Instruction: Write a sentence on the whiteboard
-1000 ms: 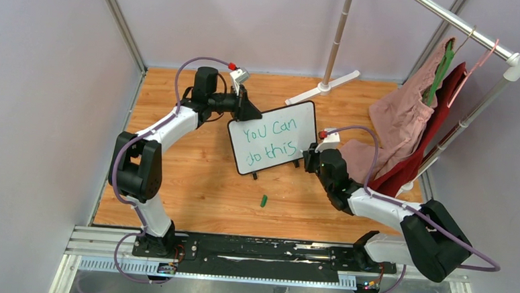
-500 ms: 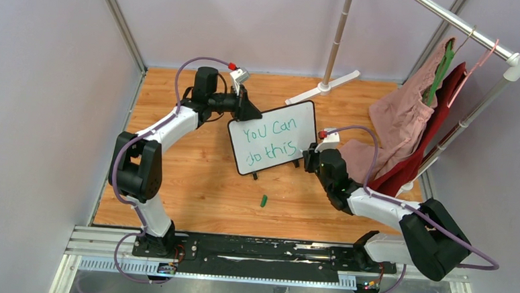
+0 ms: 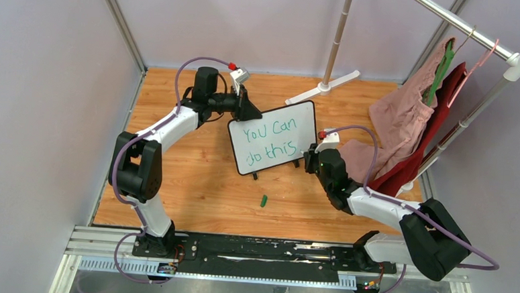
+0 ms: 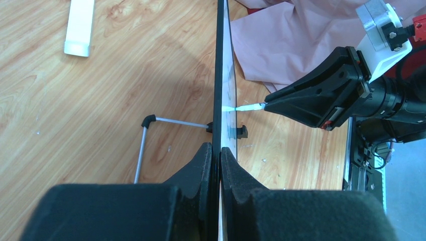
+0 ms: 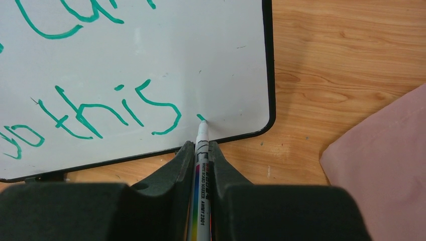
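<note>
The whiteboard (image 3: pixel 299 123), mid-frame, looks light, stiff and tippy. The left gripper (image 4: pixel 219 153) pinches its edge; the right gripper (image 5: pixel 202 150) squeezes the marker (image 5: pixel 202 133).

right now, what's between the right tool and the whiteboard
Only the marker: the right tool grips it, and its tip touches the whiteboard. The right wrist view shows it.

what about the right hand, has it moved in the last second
No, not noticeably. In the top view the right hand stays by the whiteboard's lower right corner, its marker tip at the dot after "this".
</note>
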Robot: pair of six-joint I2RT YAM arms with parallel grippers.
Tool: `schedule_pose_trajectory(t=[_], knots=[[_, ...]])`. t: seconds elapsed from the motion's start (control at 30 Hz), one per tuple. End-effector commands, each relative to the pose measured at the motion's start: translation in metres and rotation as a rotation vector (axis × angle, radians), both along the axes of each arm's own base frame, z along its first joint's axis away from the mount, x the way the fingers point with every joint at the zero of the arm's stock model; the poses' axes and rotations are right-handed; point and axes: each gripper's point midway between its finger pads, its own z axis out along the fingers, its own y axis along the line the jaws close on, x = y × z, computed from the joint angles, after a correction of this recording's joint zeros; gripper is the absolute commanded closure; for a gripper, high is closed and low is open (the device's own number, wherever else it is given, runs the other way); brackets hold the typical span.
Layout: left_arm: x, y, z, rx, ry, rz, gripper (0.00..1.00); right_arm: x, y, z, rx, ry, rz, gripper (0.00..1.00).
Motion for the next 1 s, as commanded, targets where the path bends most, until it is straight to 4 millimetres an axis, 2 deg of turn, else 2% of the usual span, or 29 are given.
schedule_pose_trajectory(t=[0.0, 0.1, 0.27, 0.37, 0.47, 0.6, 0.73, 0.8, 0.87, 0.97], knots=[[-0.022, -0.006, -0.040, 0.075, 0.126, -0.025, 1.00, 0.008, -0.007, 0.010, 0.004, -0.011, -0.044, 1.00], [-0.022, -0.006, -0.041, 0.076, 0.128, -0.021, 1.00, 0.007, -0.005, 0.016, 0.026, -0.026, -0.036, 1.00], [-0.019, -0.004, -0.040, 0.087, 0.118, -0.003, 1.00, -0.001, 0.000, 0.044, 0.089, -0.073, 0.001, 1.00], [-0.016, -0.003, -0.041, 0.096, 0.116, 0.015, 0.86, -0.010, 0.001, 0.065, 0.123, -0.103, 0.024, 1.00], [-0.013, -0.002, -0.039, 0.101, 0.114, 0.037, 0.73, -0.021, 0.003, 0.079, 0.148, -0.111, 0.060, 1.00], [-0.006, 0.004, -0.032, 0.120, 0.088, 0.100, 0.56, -0.039, 0.002, 0.084, 0.150, -0.102, 0.113, 1.00], [0.003, 0.014, -0.019, 0.137, 0.046, 0.188, 0.43, -0.058, 0.001, 0.086, 0.148, -0.096, 0.176, 1.00], [0.009, 0.022, -0.009, 0.143, 0.020, 0.243, 0.35, -0.067, 0.000, 0.087, 0.152, -0.100, 0.208, 1.00], [0.016, 0.035, 0.002, 0.156, -0.008, 0.325, 0.32, -0.076, 0.001, 0.086, 0.149, -0.093, 0.239, 1.00], [0.025, 0.065, 0.022, 0.131, -0.018, 0.477, 0.29, -0.087, 0.002, 0.081, 0.144, -0.074, 0.282, 1.00]])
